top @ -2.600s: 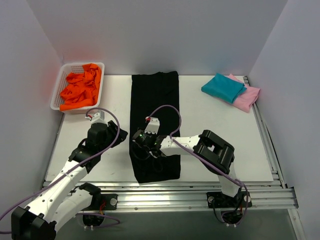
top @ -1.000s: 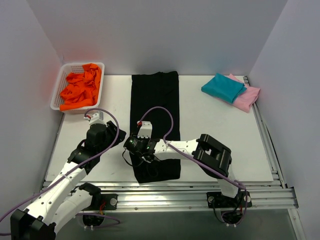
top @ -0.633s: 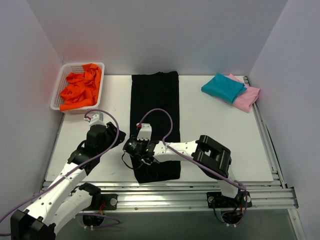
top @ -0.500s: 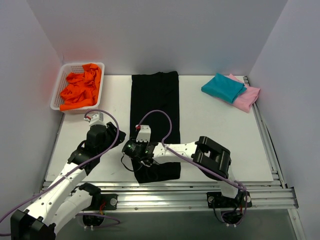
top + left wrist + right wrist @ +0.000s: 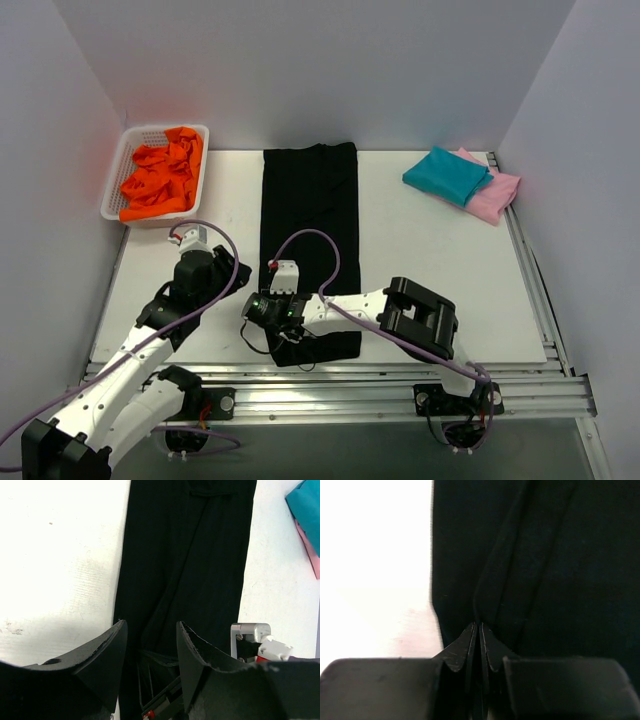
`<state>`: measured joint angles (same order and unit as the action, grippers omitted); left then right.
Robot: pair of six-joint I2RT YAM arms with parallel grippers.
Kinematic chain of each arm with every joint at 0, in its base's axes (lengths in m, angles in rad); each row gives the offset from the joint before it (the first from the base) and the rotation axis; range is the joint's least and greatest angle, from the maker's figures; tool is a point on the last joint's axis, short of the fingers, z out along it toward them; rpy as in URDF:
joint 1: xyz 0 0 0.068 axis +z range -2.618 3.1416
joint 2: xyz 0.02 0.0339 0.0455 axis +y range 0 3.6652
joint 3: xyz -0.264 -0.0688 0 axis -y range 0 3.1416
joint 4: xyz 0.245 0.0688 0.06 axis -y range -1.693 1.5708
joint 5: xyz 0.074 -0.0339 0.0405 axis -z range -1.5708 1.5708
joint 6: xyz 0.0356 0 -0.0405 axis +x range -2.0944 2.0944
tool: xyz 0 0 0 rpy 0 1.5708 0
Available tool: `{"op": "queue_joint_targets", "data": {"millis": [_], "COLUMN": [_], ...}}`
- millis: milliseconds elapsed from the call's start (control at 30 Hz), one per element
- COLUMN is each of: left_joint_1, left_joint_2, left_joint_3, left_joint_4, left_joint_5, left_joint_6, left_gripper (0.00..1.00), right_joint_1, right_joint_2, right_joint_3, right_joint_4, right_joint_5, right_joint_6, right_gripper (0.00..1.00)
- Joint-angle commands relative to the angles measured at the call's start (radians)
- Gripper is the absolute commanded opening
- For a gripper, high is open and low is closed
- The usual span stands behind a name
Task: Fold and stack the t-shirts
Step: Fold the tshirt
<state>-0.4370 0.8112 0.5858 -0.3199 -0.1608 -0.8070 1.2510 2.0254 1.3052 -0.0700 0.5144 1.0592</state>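
Right wrist view shows the right gripper pinched together on a thin ridge of the black t-shirt, which lies as a long strip down the centre of the top view. The bite looks shallow (perhaps one layer only), so lifting could slip free or drag the strip askew. The left gripper hangs spread and holds nothing, near the strip's left edge.

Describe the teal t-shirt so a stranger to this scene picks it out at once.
Start at the white table and go to its far right corner. Two folded shirts lie there; the teal t-shirt is the upper one, partly covering the pink t-shirt. Unlike the long black t-shirt mid-table, it is a compact bundle.
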Motion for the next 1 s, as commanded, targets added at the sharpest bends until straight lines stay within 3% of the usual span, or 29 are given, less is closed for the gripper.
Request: {"op": "queue_joint_targets", "data": {"millis": [0, 300, 500, 533, 567, 600, 667, 733, 833, 967], "left_joint_1": [0.0, 0.0, -0.003, -0.003, -0.005, -0.009, -0.02, -0.045, -0.097, -0.283], "left_joint_2": [-0.021, -0.03, -0.043, -0.043, -0.04, -0.04, -0.037, -0.037, -0.059, -0.057], "left_joint_3": [0.005, 0.006, -0.009, -0.009, -0.007, -0.007, -0.006, -0.007, -0.03, -0.058], "left_joint_4": [-0.004, -0.015, -0.021, -0.027, -0.036, -0.062, -0.094, -0.14, -0.183, -0.188], "left_joint_5": [-0.022, -0.016, 0.056, 0.073, 0.09, 0.119, 0.142, 0.161, 0.161, 0.129], "left_joint_6": [0.014, 0.015, 0.017, 0.022, 0.023, 0.026, 0.037, 0.048, 0.031, -0.026], "left_gripper": [0.53, 0.53, 0.53, 0.53, 0.53, 0.53, 0.56, 0.59, 0.62, 0.67], "right_joint_1": [-0.001, 0.027, 0.028, 0.031, 0.034, 0.037, 0.039, 0.039, 0.045, 0.065], "right_joint_2": [-0.022, -0.272, -0.248, -0.238, -0.225, -0.22, -0.217, -0.215, -0.224, -0.292], "right_joint_3": [-0.033, -0.174, -0.264, -0.267, -0.274, -0.28, -0.294, -0.299, -0.299, -0.305], "right_joint_4": [-0.022, -0.2, -0.232, -0.246, -0.252, -0.255, -0.258, -0.289, -0.359, -0.442], "right_joint_5": [0.041, 0.259, 0.234, 0.233, 0.236, 0.236, 0.239, 0.257, 0.298, 0.357], "right_joint_6": [0.022, 0.212, 0.298, 0.308, 0.317, 0.33, 0.337, 0.36, 0.407, 0.461], "right_gripper": [0.0, 0.0, 0.0, 0.06, 0.18, 0.54, 0.89, 0.96, 0.97, 0.96]}}
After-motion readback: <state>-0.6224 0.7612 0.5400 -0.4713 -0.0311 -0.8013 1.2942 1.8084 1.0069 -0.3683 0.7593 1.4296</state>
